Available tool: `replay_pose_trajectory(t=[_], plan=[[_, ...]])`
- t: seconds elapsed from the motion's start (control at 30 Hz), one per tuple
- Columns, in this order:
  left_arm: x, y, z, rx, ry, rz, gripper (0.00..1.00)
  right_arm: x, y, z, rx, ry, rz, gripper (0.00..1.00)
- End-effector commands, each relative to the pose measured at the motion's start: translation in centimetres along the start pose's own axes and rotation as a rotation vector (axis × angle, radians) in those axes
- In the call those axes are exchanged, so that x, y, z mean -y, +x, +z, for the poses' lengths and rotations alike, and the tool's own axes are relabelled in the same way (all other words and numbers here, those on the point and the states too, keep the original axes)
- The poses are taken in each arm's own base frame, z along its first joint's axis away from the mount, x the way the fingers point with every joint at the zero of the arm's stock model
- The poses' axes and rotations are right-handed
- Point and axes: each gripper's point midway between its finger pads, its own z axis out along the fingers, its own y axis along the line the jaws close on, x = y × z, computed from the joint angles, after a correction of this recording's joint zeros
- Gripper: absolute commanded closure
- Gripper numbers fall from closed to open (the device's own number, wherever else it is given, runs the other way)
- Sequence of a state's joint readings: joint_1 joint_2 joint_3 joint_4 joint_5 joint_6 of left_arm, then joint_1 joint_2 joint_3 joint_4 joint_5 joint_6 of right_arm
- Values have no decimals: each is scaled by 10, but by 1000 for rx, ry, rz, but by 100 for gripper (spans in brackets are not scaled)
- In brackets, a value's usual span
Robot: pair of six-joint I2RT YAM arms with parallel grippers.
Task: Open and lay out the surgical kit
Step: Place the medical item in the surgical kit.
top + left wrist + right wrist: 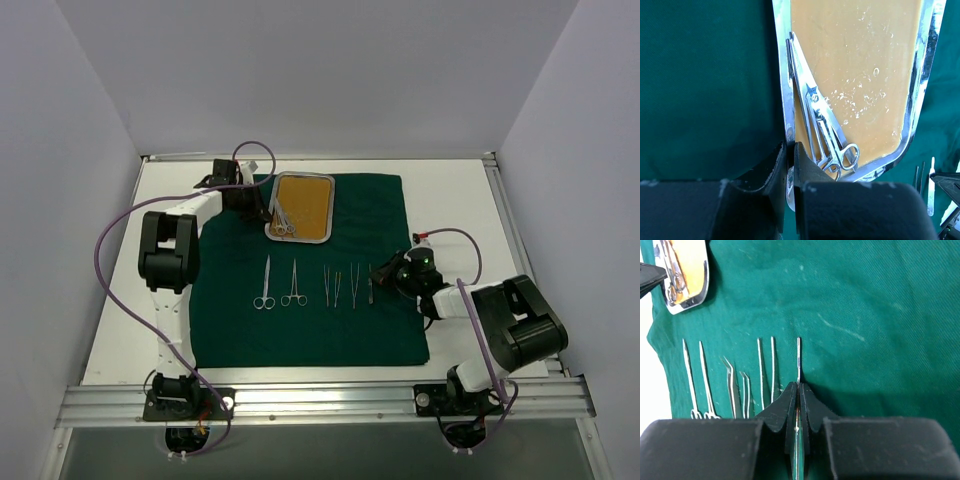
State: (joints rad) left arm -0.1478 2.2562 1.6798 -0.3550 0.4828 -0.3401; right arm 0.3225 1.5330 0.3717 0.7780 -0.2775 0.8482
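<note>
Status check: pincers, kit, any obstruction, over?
Left pincer shut on rim of rounded steel tray. Right pincer shut on thin silver tool atop dark green cloth. Silver scissor-handled instruments inside tray. No obstruction.

No text, label, brand, number or sign can be read in any of the three views (even the scissors (814, 95), seen close up by the left wrist camera, show only bare, glaring steel).
</note>
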Motion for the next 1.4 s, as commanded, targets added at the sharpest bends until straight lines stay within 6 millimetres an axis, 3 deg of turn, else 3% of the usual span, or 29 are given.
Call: replay_pose_trajectory(t=[0.0, 0.4, 0.7, 0.83, 1.0, 1.13, 1.17, 1.23, 1.37], plan=[[10, -27, -9, 83, 7, 40, 98, -1, -2, -1, 20, -21, -18, 100], [10, -27, -11, 85, 10, 39, 98, 19, 4, -3, 11, 61, -19, 100], [12, -30, -12, 92, 20, 40, 98, 19, -6, -12, 33, 110, -59, 78], [13, -30, -12, 90, 24, 39, 98, 16, -10, -14, 33, 121, -72, 76], [13, -30, -12, 90, 24, 39, 98, 16, -15, -19, 51, 143, -60, 77], [14, -31, -12, 94, 26, 41, 98, -2, -27, -22, 78, 130, -79, 80], [14, -31, -12, 93, 25, 40, 98, -1, -20, -24, 57, 139, -85, 80], [13, -30, -12, 92, 25, 40, 98, -12, -33, -26, 100, 177, -130, 84], [13, -30, -11, 88, 25, 38, 98, -5, -28, -42, 118, 343, -180, 95]])
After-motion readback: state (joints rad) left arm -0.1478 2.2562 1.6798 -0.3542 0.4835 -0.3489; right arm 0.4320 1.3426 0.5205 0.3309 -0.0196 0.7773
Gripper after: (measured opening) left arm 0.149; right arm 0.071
